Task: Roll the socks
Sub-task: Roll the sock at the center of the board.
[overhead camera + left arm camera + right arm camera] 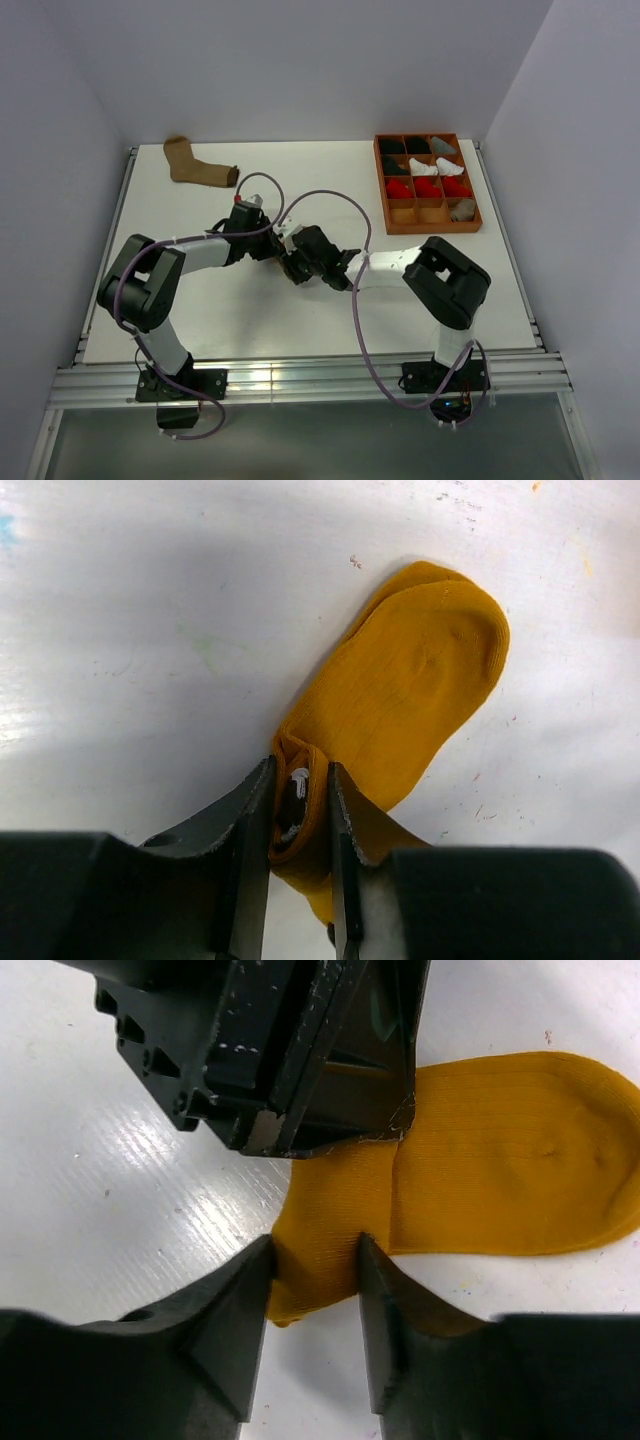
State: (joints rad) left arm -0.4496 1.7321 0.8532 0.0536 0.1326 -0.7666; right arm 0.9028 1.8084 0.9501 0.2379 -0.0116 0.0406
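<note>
Pinching the folded cuff end of the mustard yellow knitted ankle sock [410, 680] with the left gripper [300, 805], jaws nearly together. Squeezing the heel part just beside it with the right gripper [315, 1260], jaws narrow too. Lying flat on the white table [150, 630], long way stretching ahead of the left gripper and a bit right, toe farthest out.

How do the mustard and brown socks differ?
The mustard sock is pinched by the left tool and right tool at mid-table; the brown sock lies untouched. The mustard sock's cuff end is folded over; the brown sock lies flat. Both rest on the table.
</note>
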